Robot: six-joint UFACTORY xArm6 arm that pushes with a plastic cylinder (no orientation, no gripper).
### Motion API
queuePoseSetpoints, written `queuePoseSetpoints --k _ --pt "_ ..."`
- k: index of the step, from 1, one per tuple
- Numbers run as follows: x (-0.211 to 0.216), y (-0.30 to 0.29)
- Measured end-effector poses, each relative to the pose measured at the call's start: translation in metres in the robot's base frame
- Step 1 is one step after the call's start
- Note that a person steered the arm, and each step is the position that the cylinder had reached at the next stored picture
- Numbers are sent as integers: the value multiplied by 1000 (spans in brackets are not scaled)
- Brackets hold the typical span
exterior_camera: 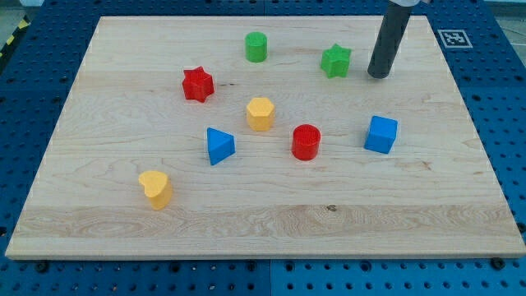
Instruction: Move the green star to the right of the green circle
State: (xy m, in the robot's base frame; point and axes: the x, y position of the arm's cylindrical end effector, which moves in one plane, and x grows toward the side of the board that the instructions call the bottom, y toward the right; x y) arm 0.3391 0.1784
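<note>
My tip (378, 76) carries no claw, only a bare dark rod, resting just right of the green plastic star (335, 61); that star already lies right of the green plastic cylinder (256, 47), apart from it; a leftward shove risks overshooting into it; the blue plastic cube (380, 134) sits clear below

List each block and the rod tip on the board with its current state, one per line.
green star: upright, already on the view's right of the green circle, untouched
green circle: upright, near the view's top
my tip: on the board, just right of the green star, a small gap between
red star: flat, alone
yellow hexagon: alone
blue triangle: alone
red cylinder: upright
blue cube: alone
yellow heart: alone
</note>
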Motion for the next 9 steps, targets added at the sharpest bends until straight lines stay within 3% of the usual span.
queuePoseSetpoints --k 9 --pt "-18 -47"
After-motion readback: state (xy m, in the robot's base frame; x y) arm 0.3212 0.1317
